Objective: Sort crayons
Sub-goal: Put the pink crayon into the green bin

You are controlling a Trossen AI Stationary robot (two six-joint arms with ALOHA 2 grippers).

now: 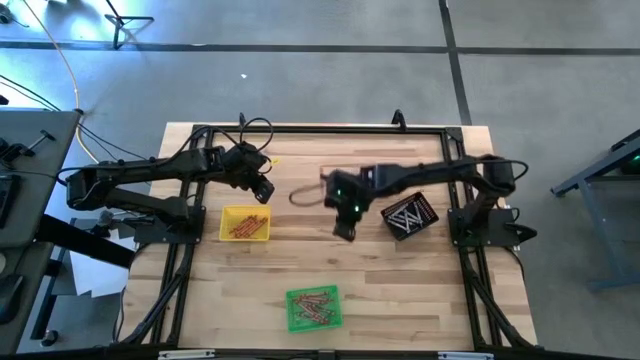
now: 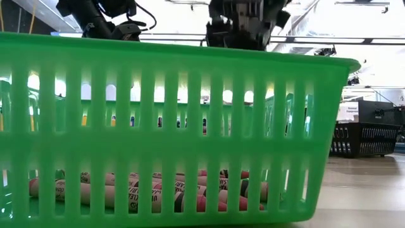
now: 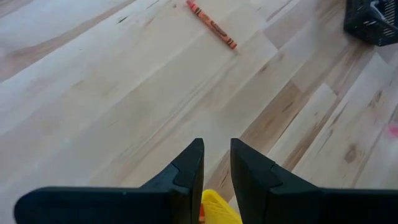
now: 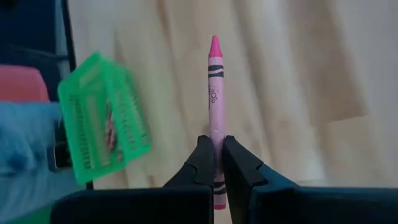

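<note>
Right end effector [image 4: 214,163] hung above mid-tabletop [image 1: 400,290], fingers clamped on a pink crayon [image 4: 215,93] pointing forward. Left end effector [image 3: 216,163] hovered over the yellow tray [image 1: 245,224], fingers slightly apart, empty.

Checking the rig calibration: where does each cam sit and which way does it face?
High: overhead, straight down on the table; both arms show.
Low: table height, behind the green tray; arms above.
Left wrist: looks past the left claw at an orange crayon.
Right wrist: looks past the right claw, shut on a pink crayon.
Shared: the green tray shows in the high, low and right wrist views.
</note>
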